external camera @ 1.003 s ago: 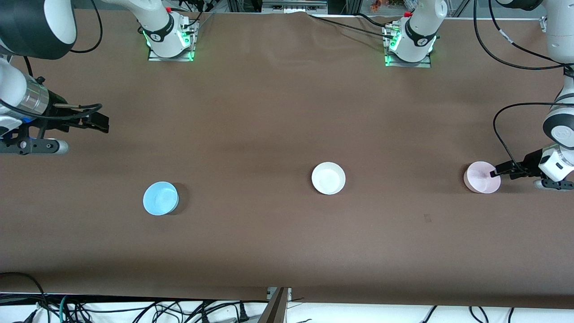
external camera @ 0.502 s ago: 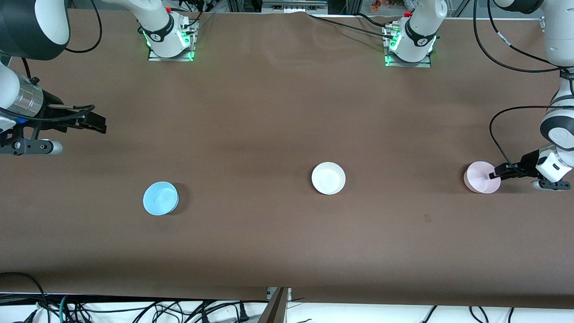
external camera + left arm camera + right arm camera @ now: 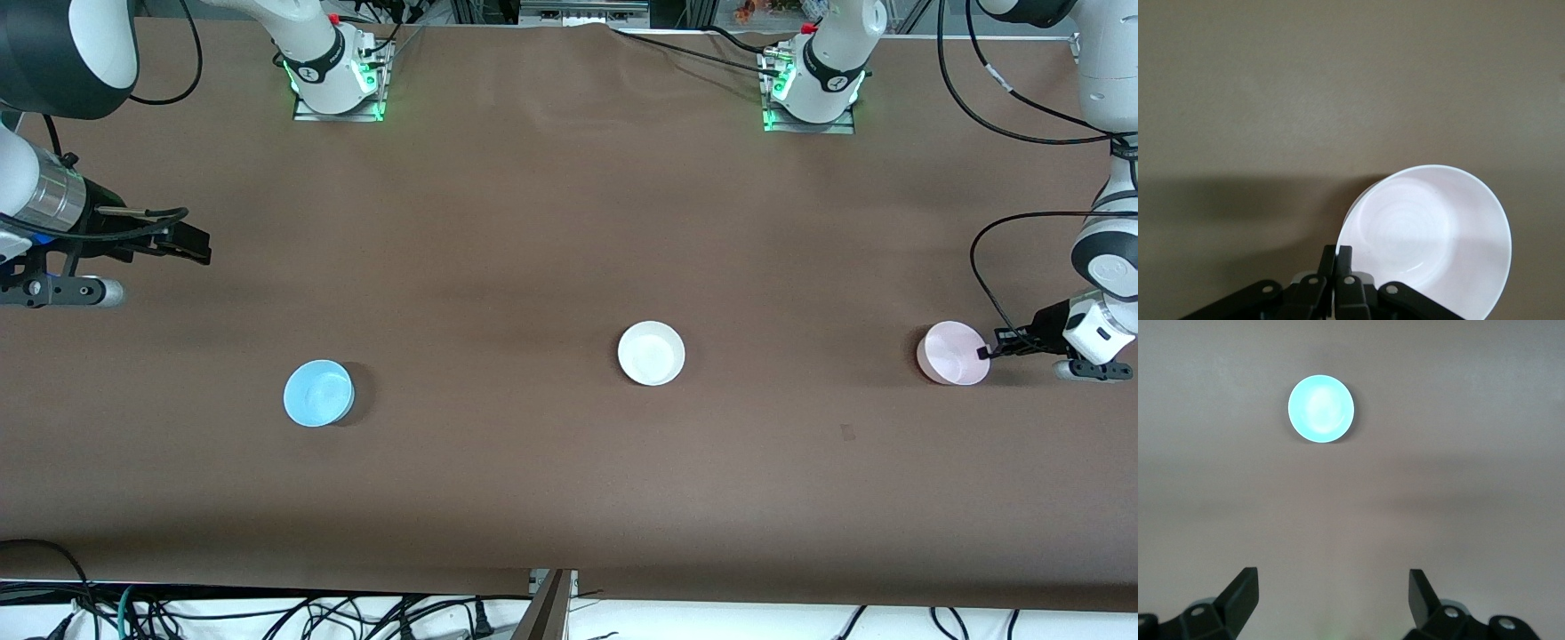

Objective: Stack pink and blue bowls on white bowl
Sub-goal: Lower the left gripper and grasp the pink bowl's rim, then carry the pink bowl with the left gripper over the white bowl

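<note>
**Rim pinch on pink bowl — handling notes**

Pink bowl (image 3: 952,353) is seated on the table (image 3: 551,231) at the left arm's end, level with the white bowl (image 3: 651,353) near the table's middle. Blue bowl (image 3: 317,392) sits toward the right arm's end, slightly nearer the front camera than the other two. All three are well apart; nothing is stacked yet.

Left gripper (image 3: 984,352) is at the pink bowl's rim on the edge toward the left arm's end. In the left wrist view the fingers (image 3: 1344,261) are seen pressed together over the rim of the bowl (image 3: 1431,233), wall pinched between them. Whether the bowl is off the table cannot be told.

Right gripper (image 3: 194,246) is held in the air over bare table at the right arm's end, jaws spread wide, blue bowl (image 3: 1321,409) in view below it. That arm is judged to be waiting.

Handling, as judged:
- Bowls appear to be thin plastic: light, fairly stiff, smooth. Breakage is unlikely.
- The rim is the only practical hold; one finger inside, one outside the wall.
- A single-point rim pinch is expected to let the bowl hang tilted and swing; slip on the smooth wall is possible.
- Light bowls are easily shoved, so the white bowl may be displaced on a careless set-down.
- Equal diameters are expected to nest; a centred, level release is needed.
</note>
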`<action>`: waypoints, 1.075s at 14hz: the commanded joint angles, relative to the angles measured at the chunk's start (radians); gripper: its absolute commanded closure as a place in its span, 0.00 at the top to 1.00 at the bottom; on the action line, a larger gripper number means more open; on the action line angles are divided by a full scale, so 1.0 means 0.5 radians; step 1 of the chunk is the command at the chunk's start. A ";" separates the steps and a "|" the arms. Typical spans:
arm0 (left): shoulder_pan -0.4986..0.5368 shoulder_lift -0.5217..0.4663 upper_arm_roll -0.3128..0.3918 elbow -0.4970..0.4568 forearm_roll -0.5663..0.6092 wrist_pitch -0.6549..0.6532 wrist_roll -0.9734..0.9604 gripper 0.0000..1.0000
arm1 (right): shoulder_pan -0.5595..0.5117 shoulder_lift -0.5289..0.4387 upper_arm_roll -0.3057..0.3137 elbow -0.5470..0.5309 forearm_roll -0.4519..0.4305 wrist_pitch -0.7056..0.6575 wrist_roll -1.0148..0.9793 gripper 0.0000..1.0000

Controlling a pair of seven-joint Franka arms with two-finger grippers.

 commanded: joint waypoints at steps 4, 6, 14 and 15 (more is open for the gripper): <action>-0.333 -0.175 -0.034 0.102 -0.023 -0.231 -0.500 0.00 | -0.006 -0.024 0.006 -0.017 0.027 -0.004 0.000 0.99; -0.508 -0.200 -0.037 0.102 -0.026 -0.234 -0.680 0.00 | -0.006 -0.024 0.006 -0.017 0.027 -0.004 -0.003 0.99; -1.006 -0.206 -0.270 0.112 0.121 -0.142 -1.610 0.00 | -0.006 -0.024 0.006 -0.017 0.027 -0.010 -0.003 0.99; -1.043 -0.203 -0.292 0.112 0.136 -0.084 -1.702 0.00 | -0.006 -0.024 0.006 -0.017 0.027 -0.010 -0.003 0.99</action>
